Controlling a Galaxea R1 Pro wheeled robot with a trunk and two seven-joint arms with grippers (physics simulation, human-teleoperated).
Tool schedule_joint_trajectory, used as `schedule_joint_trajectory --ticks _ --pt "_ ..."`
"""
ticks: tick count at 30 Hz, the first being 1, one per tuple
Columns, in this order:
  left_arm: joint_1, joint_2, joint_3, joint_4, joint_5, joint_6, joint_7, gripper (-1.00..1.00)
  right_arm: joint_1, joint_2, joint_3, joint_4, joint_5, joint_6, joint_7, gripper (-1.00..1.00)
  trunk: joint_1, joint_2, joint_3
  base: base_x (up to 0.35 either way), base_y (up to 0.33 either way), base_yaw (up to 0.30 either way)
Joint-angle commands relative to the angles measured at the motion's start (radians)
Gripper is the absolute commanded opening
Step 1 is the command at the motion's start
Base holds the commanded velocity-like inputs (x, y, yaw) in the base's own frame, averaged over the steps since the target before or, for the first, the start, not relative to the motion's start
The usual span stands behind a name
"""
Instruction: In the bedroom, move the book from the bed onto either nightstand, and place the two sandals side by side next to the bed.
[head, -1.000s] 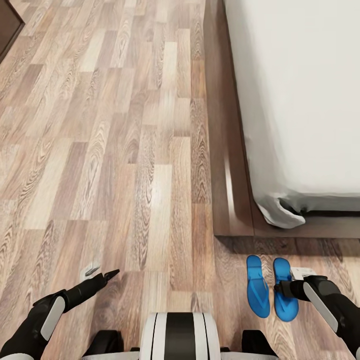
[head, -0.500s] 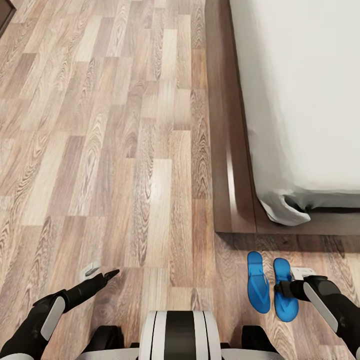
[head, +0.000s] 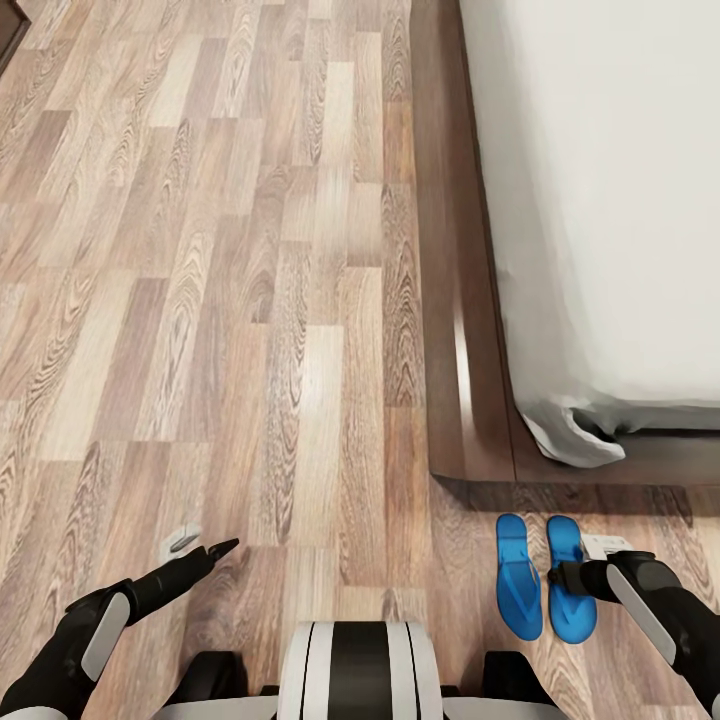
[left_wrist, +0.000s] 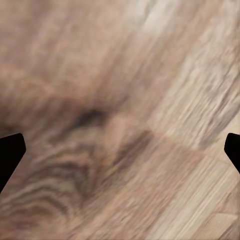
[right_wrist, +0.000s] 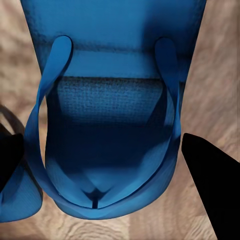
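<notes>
Nearest you, your right gripper (head: 556, 577) hangs just over the right-hand sandal (head: 569, 580), its jaws spread wide to either side of it and holding it by the strap in the wrist view, while the other sandal (head: 519, 573) lies parallel just to its left, so the pair looks nearly set side by side at the near end of the bed (head: 600, 200). Your left gripper (head: 205, 548) hovers wide open over bare floor (head: 250, 300), likely just parked. Farther off, the bed runs out of frame, so the book's whereabouts can't be told.
</notes>
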Motion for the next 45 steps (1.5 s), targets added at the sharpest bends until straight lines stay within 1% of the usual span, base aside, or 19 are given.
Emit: schedule_joint_trajectory --ticks 1,5,9,19,22,35,36,45 --pt "0.0 0.0 0.001 0.0 0.005 0.008 -0.002 1.0 0.0 -0.001 0.003 -0.001 -0.006 0.003 -0.005 -1.0 0.0 0.0 0.0 0.003 0.0 0.0" --pt "0.0 0.0 0.002 0.0 0.005 0.008 -0.001 1.0 0.0 -0.001 0.003 0.0 -0.006 0.003 -0.005 -1.0 0.0 0.0 0.0 0.0 0.0 0.0" --pt "0.0 0.0 0.001 0.0 0.005 0.008 0.0 1.0 0.0 -0.001 0.003 0.0 -0.006 0.003 -0.005 -1.0 0.002 -0.001 -0.016 0.0 0.0 0.0" --pt "0.0 -0.001 0.001 0.0 0.005 0.008 0.0 1.0 0.0 -0.001 0.003 0.0 -0.006 0.003 -0.005 -1.0 0.002 -0.001 -0.016 0.0 0.0 0.0" --pt "0.0 -0.001 0.001 0.0 0.005 0.008 0.001 1.0 0.0 -0.001 0.003 0.0 -0.006 0.003 -0.005 -1.0 0.003 -0.002 -0.028 0.0 0.0 0.0" --pt "0.0 -0.001 0.002 0.0 0.005 0.008 -0.001 1.0 0.0 -0.001 0.003 -0.001 -0.006 0.003 -0.005 -1.0 0.003 -0.002 -0.028 0.0 0.0 0.0" --pt "0.0 -0.001 0.002 0.0 0.005 0.008 -0.002 1.0 0.0 -0.001 0.003 -0.001 -0.006 0.003 -0.005 1.0 0.003 -0.002 -0.028 0.0 0.0 0.0" --pt "0.0 -0.001 0.002 0.0 0.005 0.008 -0.002 1.0 0.0 -0.001 0.003 -0.001 -0.006 0.003 -0.005 1.0 0.003 -0.002 -0.028 0.0 0.0 0.0"
